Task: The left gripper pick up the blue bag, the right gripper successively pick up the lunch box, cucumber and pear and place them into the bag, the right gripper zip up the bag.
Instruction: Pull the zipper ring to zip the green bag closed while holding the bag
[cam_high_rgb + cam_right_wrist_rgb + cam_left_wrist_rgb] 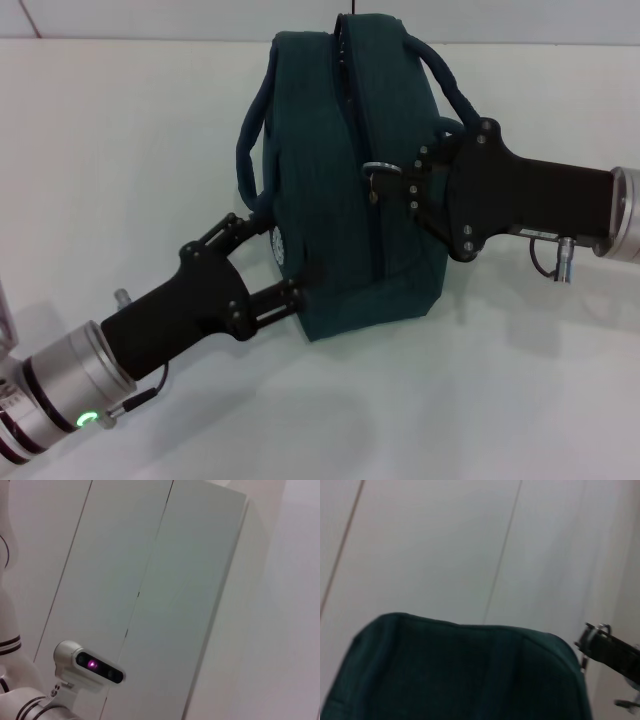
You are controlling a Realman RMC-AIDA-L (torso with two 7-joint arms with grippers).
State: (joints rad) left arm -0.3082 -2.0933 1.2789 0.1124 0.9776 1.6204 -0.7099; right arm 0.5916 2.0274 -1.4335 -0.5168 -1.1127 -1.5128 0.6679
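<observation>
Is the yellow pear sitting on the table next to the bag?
No, the head view shows only the blue bag on the white table, with the left gripper and right gripper at it; no pear is in sight.

White table [120,130] fills the head view. A pale wall [180,18] strip runs beyond the table's far edge. White wall panels [165,580] with thin vertical seams stand behind the table.

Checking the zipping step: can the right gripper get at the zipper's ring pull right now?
Probably yes: the right gripper is already at the ring pull on the blue bag, with nothing between them.
</observation>
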